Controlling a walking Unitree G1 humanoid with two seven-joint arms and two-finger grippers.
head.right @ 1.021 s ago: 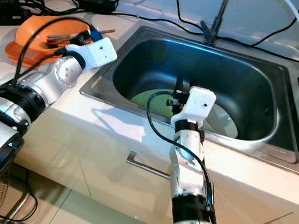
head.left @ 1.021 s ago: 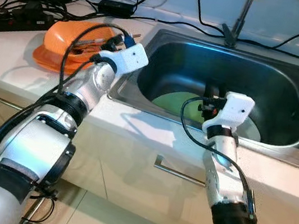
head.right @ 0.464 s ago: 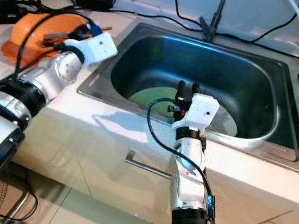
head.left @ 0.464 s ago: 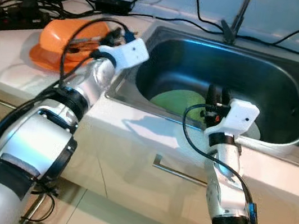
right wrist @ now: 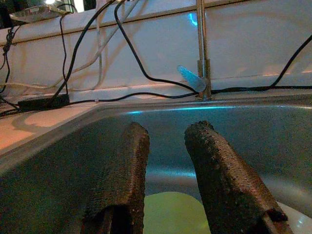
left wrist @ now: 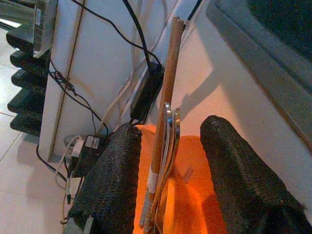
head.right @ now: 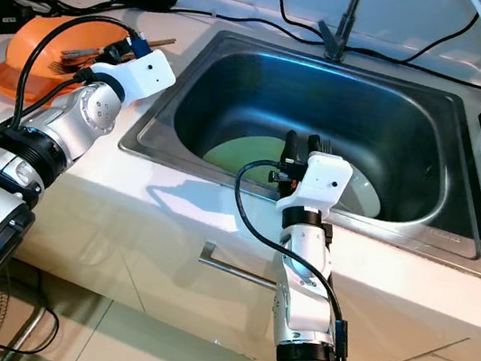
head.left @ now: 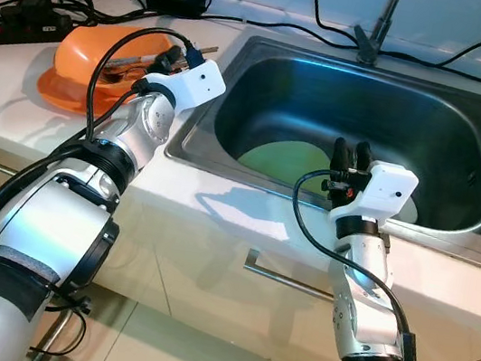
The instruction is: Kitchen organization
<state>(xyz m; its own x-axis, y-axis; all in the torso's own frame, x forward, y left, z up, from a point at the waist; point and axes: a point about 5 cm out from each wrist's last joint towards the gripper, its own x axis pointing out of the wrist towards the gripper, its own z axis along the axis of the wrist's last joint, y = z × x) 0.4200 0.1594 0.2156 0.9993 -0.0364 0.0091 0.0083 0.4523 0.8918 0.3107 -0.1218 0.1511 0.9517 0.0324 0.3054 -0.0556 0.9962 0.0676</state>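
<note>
White desk (head.left: 17,90) surrounds a steel sink (head.left: 453,223). Left of the sink, an orange bowl (head.left: 85,64) holds chopsticks (left wrist: 165,87) and cutlery; the left hand (left wrist: 168,161) hovers open around them. Inside the sink lies a green plate (head.left: 285,160), with the right hand (right wrist: 165,165) above it, fingers narrowly apart, holding nothing. No writing is legible.

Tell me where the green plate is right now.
The round green plate lies on the bottom of the steel sink, below the right gripper, beside a white plate.
</note>
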